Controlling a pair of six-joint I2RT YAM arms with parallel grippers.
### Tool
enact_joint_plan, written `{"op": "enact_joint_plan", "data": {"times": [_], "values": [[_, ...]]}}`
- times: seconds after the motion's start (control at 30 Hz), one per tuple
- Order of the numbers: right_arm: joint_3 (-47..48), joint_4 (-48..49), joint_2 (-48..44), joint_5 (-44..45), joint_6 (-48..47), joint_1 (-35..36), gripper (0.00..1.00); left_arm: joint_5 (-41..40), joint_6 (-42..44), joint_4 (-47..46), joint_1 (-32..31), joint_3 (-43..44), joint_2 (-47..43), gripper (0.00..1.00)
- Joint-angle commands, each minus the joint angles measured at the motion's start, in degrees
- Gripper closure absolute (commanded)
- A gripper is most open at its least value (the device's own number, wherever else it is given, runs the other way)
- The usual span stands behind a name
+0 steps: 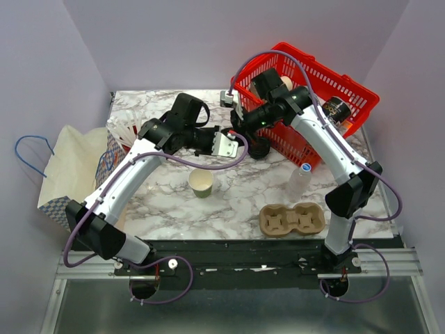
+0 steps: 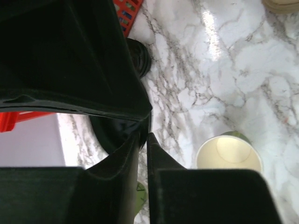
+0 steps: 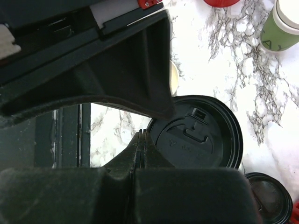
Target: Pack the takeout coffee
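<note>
At the far left a cream paper bag (image 1: 66, 163) with blue cord handles sits at the left edge of the marble counter (image 1: 167, 216), its near corner covered by the left arm. The left end effector (image 2: 144, 135) reaches to the counter's middle with its fingers drawn in to a thin slit. A sliver of green and cream shows low in that slit, and it is too narrow to tell whether they pinch anything. Just near it stands a lidless olive paper cup (image 1: 201, 182), cream inside. Right of that is the takeout coffee (image 3: 201, 140), just left of the basket under both end effectors. Only its round black lid is plain in the right wrist view, and the top view all but hides it. The right end effector (image 3: 141, 135) is closed to a hairline seam, its tips at the lid's left rim, but a grip on that rim cannot be made out. A second black lid (image 3: 271, 198) is cut off by the frame corner. Further right are a cardboard cup carrier (image 1: 292, 219), near, a clear bottle (image 1: 300, 177) with a blue cap, and the red basket (image 1: 348, 87), far, its contents partly masked by the right arm.
</note>
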State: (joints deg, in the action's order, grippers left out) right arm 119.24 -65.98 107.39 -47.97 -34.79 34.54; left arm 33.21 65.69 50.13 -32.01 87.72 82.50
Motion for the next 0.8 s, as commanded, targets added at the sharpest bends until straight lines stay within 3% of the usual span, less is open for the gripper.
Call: {"op": "enact_joint_plan", "data": {"times": [0.0,0.13,0.2,0.23,0.3,0.33,0.43,0.5,0.53,0.57,0.6,0.7,0.77], "values": [[0.64,-0.91,0.27,0.77,-1.51,0.79,0.99,4.4,-0.74,3.31,-0.51,1.66,0.03,0.89],[0.38,-0.65,0.27,0.94,-1.25,0.87,0.99,4.41,-0.56,3.04,-0.51,0.61,-0.58,1.0],[0.47,0.05,0.27,1.29,-0.38,0.88,0.97,4.32,-0.56,3.05,-0.51,-0.01,-0.85,1.0],[0.81,0.58,0.27,2.25,0.5,0.88,0.83,4.23,-1.35,3.04,-0.42,-0.27,-1.02,1.0],[2.13,2.16,0.01,3.92,3.14,0.7,0.72,3.62,-4.41,1.12,-0.51,-1.23,-1.64,1.0],[3.35,2.86,-1.04,5.32,3.67,0.7,0.58,3.35,-6.26,0.33,-0.16,-1.59,-1.9,1.0],[0.31,11.8,-7.95,7.44,8.14,-0.53,0.43,5.54,-17.49,-3.62,1.42,-3.87,-3.92,1.0],[-9.08,25.19,-12.54,9.72,16.03,-2.2,0.34,8.43,-30.83,-10.11,3.79,-7.73,-6.8,1.0],[-12.42,29.81,-15.0,11.73,19.11,-2.9,0.24,9.41,-36.54,-13.53,4.75,-9.57,-7.78,1.0],[-18.46,33.85,-17.98,12.36,24.62,-4.21,0.21,10.72,-42.17,-20.96,6.85,-13.85,-9.01,1.0],[-20.17,38.94,-18.88,12.89,27.03,-4.48,0.18,12.04,-54.23,-25.04,7.74,-16.33,-10.24,1.0],[-21.86,39.53,-17.05,10.89,32.93,-5.19,0.17,12.4,-74.13,-40.95,10.29,-25.74,-16.38,1.0],[-22.29,38.91,-15.29,5.71,34.69,-5.19,0.17,12.93,-81.39,-49.02,11.09,-30.83,-17.63,1.0]]}}
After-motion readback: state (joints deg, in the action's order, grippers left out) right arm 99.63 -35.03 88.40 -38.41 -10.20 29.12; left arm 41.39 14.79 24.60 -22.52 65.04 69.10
